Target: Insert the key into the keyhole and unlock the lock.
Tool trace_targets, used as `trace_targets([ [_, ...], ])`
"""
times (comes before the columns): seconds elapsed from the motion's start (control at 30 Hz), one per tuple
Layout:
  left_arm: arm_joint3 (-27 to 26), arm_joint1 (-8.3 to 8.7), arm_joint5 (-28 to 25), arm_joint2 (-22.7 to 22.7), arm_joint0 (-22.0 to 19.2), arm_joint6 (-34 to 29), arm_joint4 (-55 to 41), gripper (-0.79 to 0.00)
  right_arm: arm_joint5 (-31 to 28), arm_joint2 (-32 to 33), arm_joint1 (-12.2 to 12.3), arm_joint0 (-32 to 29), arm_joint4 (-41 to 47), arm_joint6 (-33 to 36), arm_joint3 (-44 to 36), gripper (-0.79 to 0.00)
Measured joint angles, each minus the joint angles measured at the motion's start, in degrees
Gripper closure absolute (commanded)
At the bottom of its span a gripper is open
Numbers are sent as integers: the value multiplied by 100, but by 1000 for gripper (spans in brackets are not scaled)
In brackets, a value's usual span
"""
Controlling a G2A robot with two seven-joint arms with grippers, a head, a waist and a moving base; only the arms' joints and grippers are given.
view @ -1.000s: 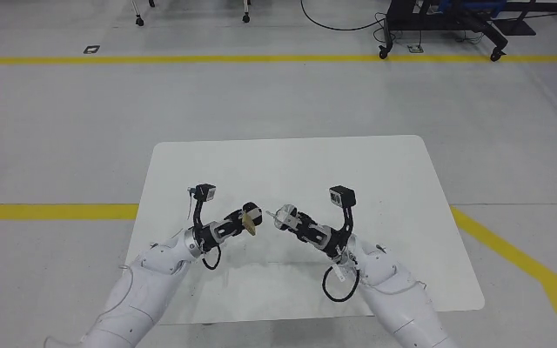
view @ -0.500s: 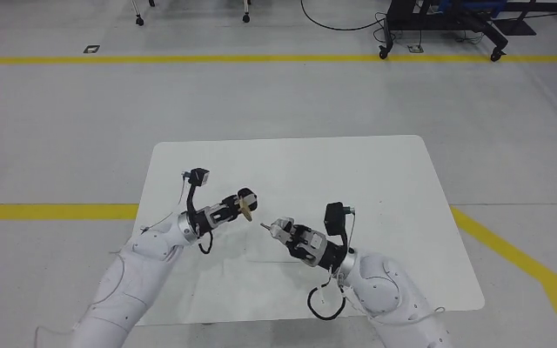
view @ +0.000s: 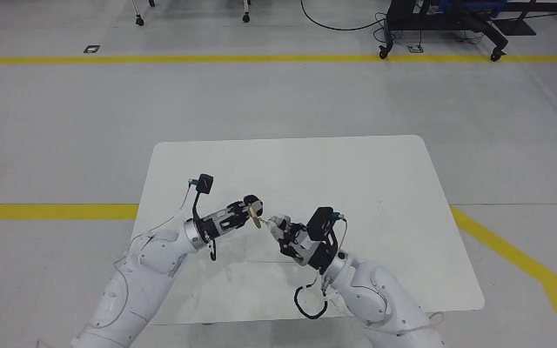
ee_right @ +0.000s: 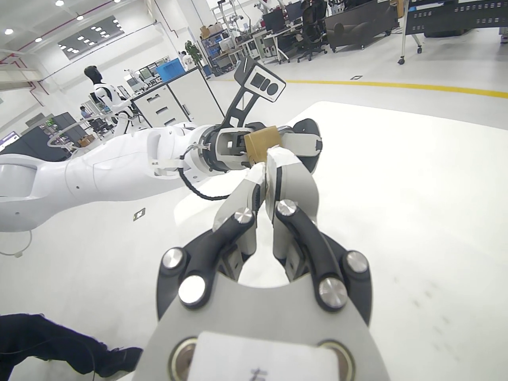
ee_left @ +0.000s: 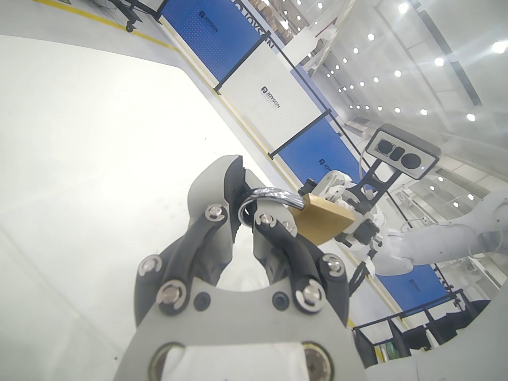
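Observation:
A brass padlock [view: 253,211] hangs above the white table [view: 374,174], with my left gripper [ee_left: 246,196] shut on its steel shackle [ee_left: 270,194]. The brass body [ee_left: 323,218] sticks out past the fingers toward the other arm. My right gripper [view: 280,228] is shut on the small key [view: 270,220], whose tip points at the lock from close by. In the right wrist view the shut fingertips [ee_right: 274,160] sit right at the padlock [ee_right: 262,142] and hide the key blade. I cannot tell whether the key is in the keyhole.
Both grippers hover over the table's [ee_right: 397,180] middle front. Nothing else lies on the tabletop [ee_left: 79,120]. Yellow floor lines [view: 261,59] and a wheeled rack [view: 452,26] lie well beyond the far edge.
The left gripper shifted a little with the padlock and is at about the same height as before. The right gripper swung in from the right, and the key tip now sits much closer to the lock.

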Motion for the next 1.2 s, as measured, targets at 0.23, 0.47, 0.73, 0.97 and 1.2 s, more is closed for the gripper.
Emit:
trace_targets([
  [0.23,-148,24,21,-77,113,125,126,0,231,-14,-3,-70,-120,17,-91,0],
  [0.47,-351,48,338,-227,246,605,742,0,283,27,15,-211,-252,3,-288,0],
  [0.73,-617,59,500,-270,423,869,1133,0,450,-47,15,-230,-374,309,-407,0],
  [0.97,-704,62,526,-276,467,925,1255,0,664,-112,-3,-173,-437,410,-413,0],
  [1.2,-787,71,573,-319,531,1042,1425,0,778,-112,-4,-218,-500,415,-454,0],
])
